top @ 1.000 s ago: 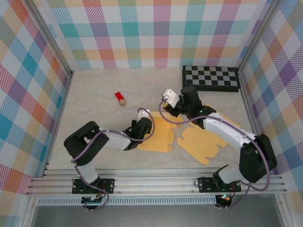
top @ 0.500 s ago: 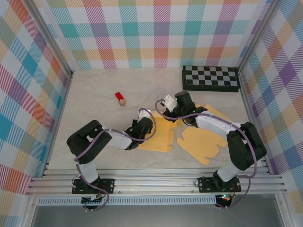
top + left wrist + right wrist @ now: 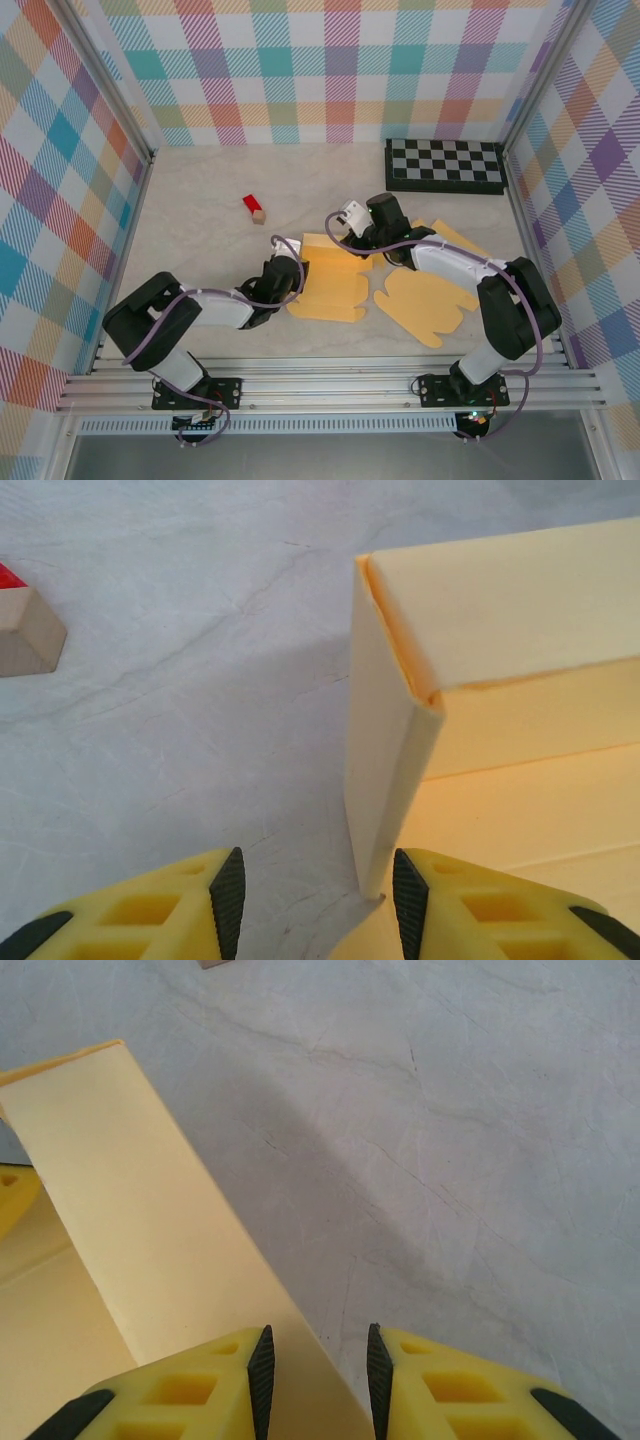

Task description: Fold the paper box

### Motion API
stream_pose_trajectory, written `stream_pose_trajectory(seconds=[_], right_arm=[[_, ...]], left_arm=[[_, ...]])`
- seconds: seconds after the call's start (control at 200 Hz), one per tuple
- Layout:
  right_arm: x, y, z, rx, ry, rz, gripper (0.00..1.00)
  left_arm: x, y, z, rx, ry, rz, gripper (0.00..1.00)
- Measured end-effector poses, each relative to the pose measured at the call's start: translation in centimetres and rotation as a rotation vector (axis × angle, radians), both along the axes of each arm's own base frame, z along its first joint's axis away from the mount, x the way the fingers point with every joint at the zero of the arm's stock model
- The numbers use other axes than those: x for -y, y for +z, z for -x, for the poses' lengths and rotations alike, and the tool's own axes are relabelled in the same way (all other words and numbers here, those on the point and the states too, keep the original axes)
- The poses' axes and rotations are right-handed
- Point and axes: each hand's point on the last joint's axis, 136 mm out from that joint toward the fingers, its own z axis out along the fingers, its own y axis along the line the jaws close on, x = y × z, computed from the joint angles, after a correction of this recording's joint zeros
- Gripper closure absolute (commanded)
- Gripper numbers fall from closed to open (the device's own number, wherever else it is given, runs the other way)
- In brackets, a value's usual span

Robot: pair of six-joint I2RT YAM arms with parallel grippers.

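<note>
The paper box (image 3: 335, 285) is a yellow card blank lying mostly flat mid-table, with a lobed part (image 3: 425, 305) to its right. Its left side flap (image 3: 382, 770) stands upright and meets a raised back flap (image 3: 500, 600) at a corner. My left gripper (image 3: 285, 272) is at the box's left edge. It is open (image 3: 315, 880), and the upright flap's lower corner sits between the pads, touching neither. My right gripper (image 3: 340, 232) is at the box's far edge. It is open (image 3: 318, 1350), with a raised yellow flap (image 3: 130, 1210) slanting down between its pads.
A small red and wood block (image 3: 253, 206) lies on the table to the far left of the box, with its corner (image 3: 25, 635) at the left wrist view's left edge. A checkerboard (image 3: 445, 165) rests against the back wall at the right. Plaid walls enclose the table.
My left gripper has opened, let go of the side flap and drawn back to the left. The right gripper moved down at the far flap, then held still.
</note>
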Motion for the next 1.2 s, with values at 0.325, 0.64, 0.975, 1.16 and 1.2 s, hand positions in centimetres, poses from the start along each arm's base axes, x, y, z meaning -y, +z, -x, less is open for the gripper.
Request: stream_pose_trajectory(seconds=[0.325, 0.64, 0.975, 1.16, 1.2], right_arm=[[0.1, 0.0, 0.0, -0.022, -0.030, -0.011, 0.68], [0.1, -0.1, 0.1, -0.028, -0.027, -0.016, 0.68], [0.2, -0.1, -0.1, -0.019, -0.035, -0.016, 0.68], [0.2, -0.1, -0.1, -0.021, -0.033, -0.018, 0.68], [0.2, -0.1, 0.0, -0.027, -0.035, -0.019, 0.68]], left_arm=[[1.0, -1.7, -1.3, -0.034, 0.015, -0.021, 0.54], [2.9, -1.4, -5.1, 0.013, 0.084, -0.048, 0.90], [2.8, -1.5, -5.7, 0.024, 0.122, -0.058, 0.81], [2.1, -2.5, -4.6, -0.003, 0.094, -0.082, 0.93], [2.1, -2.3, -4.4, -0.004, 0.093, -0.071, 0.97]])
